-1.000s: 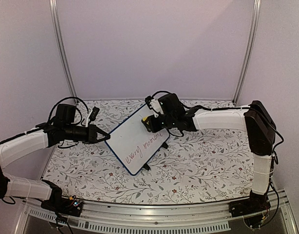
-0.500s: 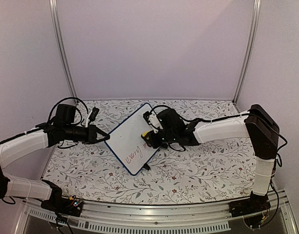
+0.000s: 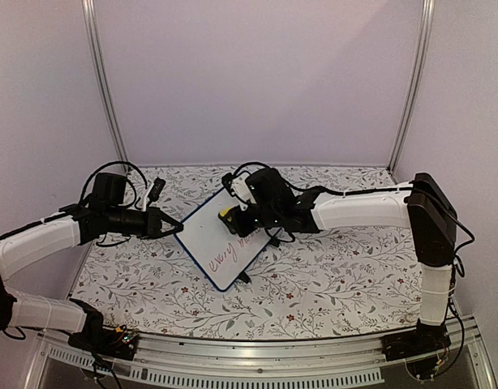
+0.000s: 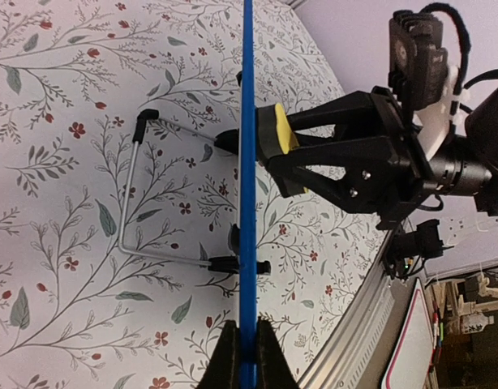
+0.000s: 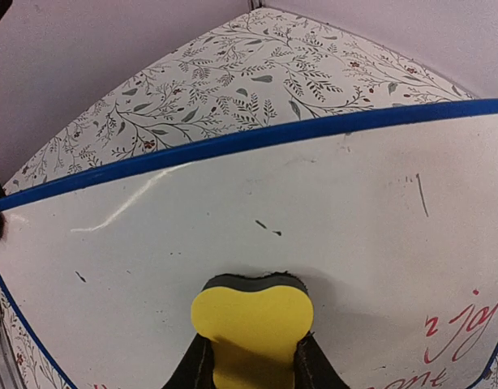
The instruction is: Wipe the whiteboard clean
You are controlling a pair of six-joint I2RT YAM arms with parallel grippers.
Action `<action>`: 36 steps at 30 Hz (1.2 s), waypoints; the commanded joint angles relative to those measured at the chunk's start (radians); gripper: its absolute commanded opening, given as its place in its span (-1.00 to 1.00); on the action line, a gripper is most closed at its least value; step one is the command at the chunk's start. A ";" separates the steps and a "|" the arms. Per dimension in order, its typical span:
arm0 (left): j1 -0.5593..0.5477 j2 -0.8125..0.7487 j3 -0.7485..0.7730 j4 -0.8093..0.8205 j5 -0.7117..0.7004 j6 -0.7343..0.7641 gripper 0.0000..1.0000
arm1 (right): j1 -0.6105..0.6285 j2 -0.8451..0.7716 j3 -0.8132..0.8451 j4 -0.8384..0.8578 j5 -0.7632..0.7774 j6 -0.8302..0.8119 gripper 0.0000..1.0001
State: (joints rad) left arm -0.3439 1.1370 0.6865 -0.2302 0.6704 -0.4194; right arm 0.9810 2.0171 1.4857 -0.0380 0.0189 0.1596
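Top external, whiteboard [image 3: 210, 228], red script [image 3: 224, 254] perhaps "every", right claw [image 3: 232, 217] pinching eraser [image 3: 225, 212]

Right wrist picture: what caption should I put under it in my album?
The right gripper holds a yellow eraser against the blue-framed whiteboard, with red writing at lower right.

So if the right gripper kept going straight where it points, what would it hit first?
The whiteboard. The right gripper points at its white face, and the eraser it holds looks pressed against that face, though actual contact is hard to confirm.
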 commanded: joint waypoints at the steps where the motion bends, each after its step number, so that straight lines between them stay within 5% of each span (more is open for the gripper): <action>1: -0.005 -0.017 -0.005 0.032 0.044 0.022 -1.00 | 0.007 0.034 -0.009 -0.025 0.016 -0.009 -0.65; 14: -0.004 -0.017 -0.005 0.034 0.046 0.021 -1.00 | 0.009 -0.031 -0.198 0.030 0.046 0.016 -0.65; 23: -0.004 -0.021 -0.005 0.034 0.044 0.024 -0.99 | 0.009 -0.045 -0.129 0.004 0.050 0.012 -0.65; 30: 0.002 -0.067 0.012 0.043 0.029 0.042 -0.14 | 0.008 -0.126 -0.112 -0.044 0.063 -0.003 -0.65; 36: 0.004 -0.052 0.096 -0.002 -0.041 -0.004 0.37 | -0.007 -0.229 -0.128 -0.090 0.094 -0.033 -0.64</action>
State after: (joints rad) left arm -0.3435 1.0691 0.7010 -0.2214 0.6746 -0.4004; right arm 0.9852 1.8786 1.3510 -0.0998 0.0849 0.1520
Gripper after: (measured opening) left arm 0.627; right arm 0.253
